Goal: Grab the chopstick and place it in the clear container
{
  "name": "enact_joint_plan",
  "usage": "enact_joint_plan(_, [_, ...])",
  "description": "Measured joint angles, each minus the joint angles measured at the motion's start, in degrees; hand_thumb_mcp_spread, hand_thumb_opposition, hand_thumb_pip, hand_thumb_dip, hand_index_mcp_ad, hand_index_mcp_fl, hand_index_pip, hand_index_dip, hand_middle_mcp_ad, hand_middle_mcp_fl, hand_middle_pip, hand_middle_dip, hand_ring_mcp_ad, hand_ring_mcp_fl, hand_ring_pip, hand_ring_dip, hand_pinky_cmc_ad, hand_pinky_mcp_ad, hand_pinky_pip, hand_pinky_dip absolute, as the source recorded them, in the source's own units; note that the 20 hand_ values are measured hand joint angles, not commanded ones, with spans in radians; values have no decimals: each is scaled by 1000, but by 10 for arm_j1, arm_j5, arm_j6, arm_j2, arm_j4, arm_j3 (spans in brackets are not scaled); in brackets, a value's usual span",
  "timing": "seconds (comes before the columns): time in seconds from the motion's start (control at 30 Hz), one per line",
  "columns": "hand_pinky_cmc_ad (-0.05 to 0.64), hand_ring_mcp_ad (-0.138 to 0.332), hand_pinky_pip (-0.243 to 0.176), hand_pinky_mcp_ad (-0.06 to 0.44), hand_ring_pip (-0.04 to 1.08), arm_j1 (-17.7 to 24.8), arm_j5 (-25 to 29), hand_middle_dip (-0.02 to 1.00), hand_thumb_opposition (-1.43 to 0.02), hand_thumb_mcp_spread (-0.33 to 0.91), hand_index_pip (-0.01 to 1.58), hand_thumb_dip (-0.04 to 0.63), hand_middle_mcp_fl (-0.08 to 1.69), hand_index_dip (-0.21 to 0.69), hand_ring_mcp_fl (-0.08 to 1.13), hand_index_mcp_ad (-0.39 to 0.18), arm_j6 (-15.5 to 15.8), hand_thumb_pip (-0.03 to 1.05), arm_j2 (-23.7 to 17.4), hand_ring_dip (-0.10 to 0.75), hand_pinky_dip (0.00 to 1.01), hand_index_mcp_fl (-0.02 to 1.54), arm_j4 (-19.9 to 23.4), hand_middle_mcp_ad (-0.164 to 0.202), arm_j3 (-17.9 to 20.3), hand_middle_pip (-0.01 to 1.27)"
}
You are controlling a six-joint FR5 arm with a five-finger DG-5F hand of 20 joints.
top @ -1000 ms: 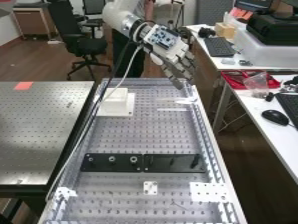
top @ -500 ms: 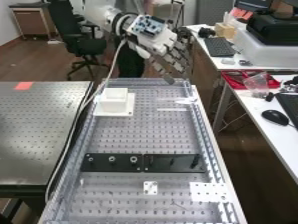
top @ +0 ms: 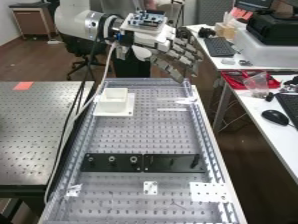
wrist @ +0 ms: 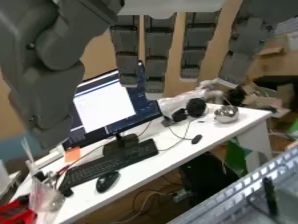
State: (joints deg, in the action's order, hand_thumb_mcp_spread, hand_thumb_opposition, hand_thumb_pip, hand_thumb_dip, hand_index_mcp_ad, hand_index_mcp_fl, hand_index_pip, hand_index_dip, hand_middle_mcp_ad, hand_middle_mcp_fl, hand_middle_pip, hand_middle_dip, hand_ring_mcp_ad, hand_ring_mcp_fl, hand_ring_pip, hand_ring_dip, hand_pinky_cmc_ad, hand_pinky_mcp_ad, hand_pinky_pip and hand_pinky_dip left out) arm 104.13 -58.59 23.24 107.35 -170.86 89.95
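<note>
White strip: a thin piece (top: 171,109) lies flat in the upper right part of the bench in the high view, near the side rail (top: 199,118); I take it for the chopstick, though I cannot be sure.
Pale box: the open-topped square container (top: 114,107) sits at the upper left of the bench, upright on a flat white base (top: 130,107); probably the one meant for the drop.
Gap: strip and container lie apart, bare perforated bench (top: 143,137) between them.
Robot hand: my hand (top: 177,56) is above the far end of the bench, top centre of the frame; its fingers (wrist: 158,55) are bent and curling downward, gripping nothing that I can make out.
Progress: approach stage, I judge; if that strip is the chopstick, grasp, lift, carry and release are all left.
Next move: keep rising and levelling out, then lower toward the strip and pinch it across its narrow width.
Risk: something so thin and flat could slip or roll away from my fingers.
Nearer things: two black plates (top: 112,168) (top: 173,168) run across the lower middle.
Farther out: a white desk (wrist: 149,159) bears a keyboard (wrist: 100,167) and a mouse (wrist: 107,182).
</note>
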Motion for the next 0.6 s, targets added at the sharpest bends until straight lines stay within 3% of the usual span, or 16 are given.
enact_joint_plan(0.2, [417, 131, -124, 346, 89, -50, -102, 456, -745, 227, 87, 138, 133, 155, 37, -73, 64, 515, -21, 344, 572, 108, 37, 12, 28, 113])
enact_joint_plan(0.33, [412, 133, -124, 346, 89, -73, -156, 407, -728, 194, 80, 119, 105, 171, 31, -72, 105, 501, -32, 300, 511, 84, 59, 9, 39, 110])
enact_joint_plan(0.4, [415, 147, -124, 344, 89, -86, -188, 393, -731, 194, 87, 101, 54, 185, 16, -70, 122, 501, -37, 271, 468, 72, 68, 24, 41, 113])
enact_joint_plan(0.53, [415, 150, -124, 347, 98, -90, -195, 377, -731, 178, 84, 82, 56, 188, 19, -80, 131, 501, -39, 255, 414, 70, 68, 21, 39, 113])
enact_joint_plan(0.6, [412, 150, -124, 344, 89, -89, -166, 370, -731, 164, 84, 82, 49, 187, 12, -79, 135, 504, -38, 241, 389, 31, 61, 23, 32, 122])
